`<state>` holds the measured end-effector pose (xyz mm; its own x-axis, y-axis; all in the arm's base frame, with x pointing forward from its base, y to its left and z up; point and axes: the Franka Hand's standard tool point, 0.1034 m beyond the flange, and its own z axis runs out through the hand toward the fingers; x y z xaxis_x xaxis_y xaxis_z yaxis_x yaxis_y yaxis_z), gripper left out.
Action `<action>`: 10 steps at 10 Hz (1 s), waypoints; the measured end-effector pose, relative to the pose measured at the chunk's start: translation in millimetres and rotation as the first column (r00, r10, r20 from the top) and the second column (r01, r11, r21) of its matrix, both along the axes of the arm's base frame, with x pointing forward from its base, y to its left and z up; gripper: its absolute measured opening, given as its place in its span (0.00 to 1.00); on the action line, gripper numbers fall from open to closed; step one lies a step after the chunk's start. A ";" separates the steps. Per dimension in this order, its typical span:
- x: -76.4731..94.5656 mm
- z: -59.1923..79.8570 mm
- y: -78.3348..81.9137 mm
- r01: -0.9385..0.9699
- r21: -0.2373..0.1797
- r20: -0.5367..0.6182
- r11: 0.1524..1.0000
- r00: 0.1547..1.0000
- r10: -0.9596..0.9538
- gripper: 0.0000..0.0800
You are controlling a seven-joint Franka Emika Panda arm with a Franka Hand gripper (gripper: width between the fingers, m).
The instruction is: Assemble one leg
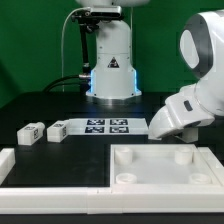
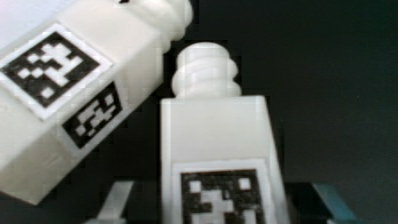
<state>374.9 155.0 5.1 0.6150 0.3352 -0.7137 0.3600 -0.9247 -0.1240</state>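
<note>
In the wrist view a white leg [image 2: 222, 140] with a threaded tip and a tag on its side lies between my fingers. My gripper [image 2: 228, 202] is closed on the leg. Both fingers [image 2: 121, 200] are against the leg's sides. A second tagged leg [image 2: 71, 100] lies tilted right beside it. In the exterior view my arm's hand [image 1: 175, 118] is low at the right, behind the far edge of the white panel [image 1: 160, 165]. Its fingers and most of these two legs are hidden there. Two more legs [image 1: 30, 132] [image 1: 57, 129] lie at the exterior view's left.
The marker board [image 1: 105, 125] lies in the middle in front of the robot base [image 1: 110, 70]. A long white L-shaped rail [image 1: 40, 175] runs along the front and left, next to the panel with its round corner sockets.
</note>
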 end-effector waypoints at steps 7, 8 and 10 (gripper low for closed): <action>1.5 12.6 -1.4 -0.001 -0.006 -0.008 1.000 1.000 0.001 0.36; 3.6 29.2 -2.8 -0.005 -0.012 -0.013 1.000 1.000 0.005 0.36; 9.9 64.4 -2.5 -0.019 -0.014 -0.006 1.000 1.000 0.019 0.36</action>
